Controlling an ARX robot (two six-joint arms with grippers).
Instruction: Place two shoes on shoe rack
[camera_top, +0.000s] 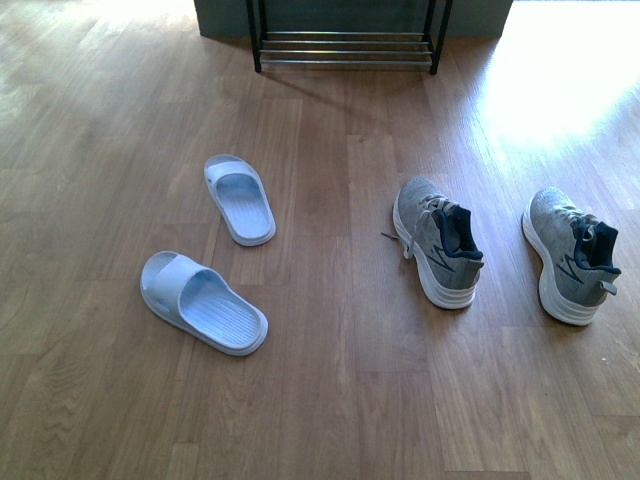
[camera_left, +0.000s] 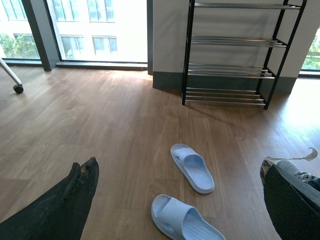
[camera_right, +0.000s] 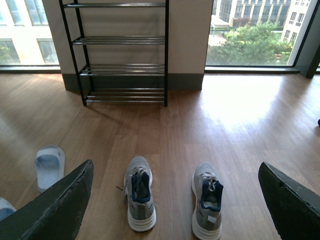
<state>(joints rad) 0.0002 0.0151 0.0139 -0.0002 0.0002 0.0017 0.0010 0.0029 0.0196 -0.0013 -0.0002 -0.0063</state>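
Two grey knit shoes with white soles stand side by side on the wood floor, toes toward the rack: the left shoe (camera_top: 437, 243) (camera_right: 139, 192) and the right shoe (camera_top: 570, 255) (camera_right: 207, 200). The black shoe rack (camera_top: 345, 45) (camera_left: 227, 55) (camera_right: 120, 55) stands against the far wall, and its silver bars hold nothing. My right gripper (camera_right: 176, 170) hangs open above and behind both shoes, touching neither. My left gripper (camera_left: 178, 169) is open over the slippers, with one shoe (camera_left: 295, 167) peeking past its finger. Neither arm shows in the front view.
Two pale blue slippers (camera_top: 240, 198) (camera_top: 203, 301) lie left of the shoes, between my left gripper and the rack. A chair caster (camera_left: 18, 89) sits far left by the windows. Bare wood floor (camera_top: 340, 150) runs from the shoes up to the rack.
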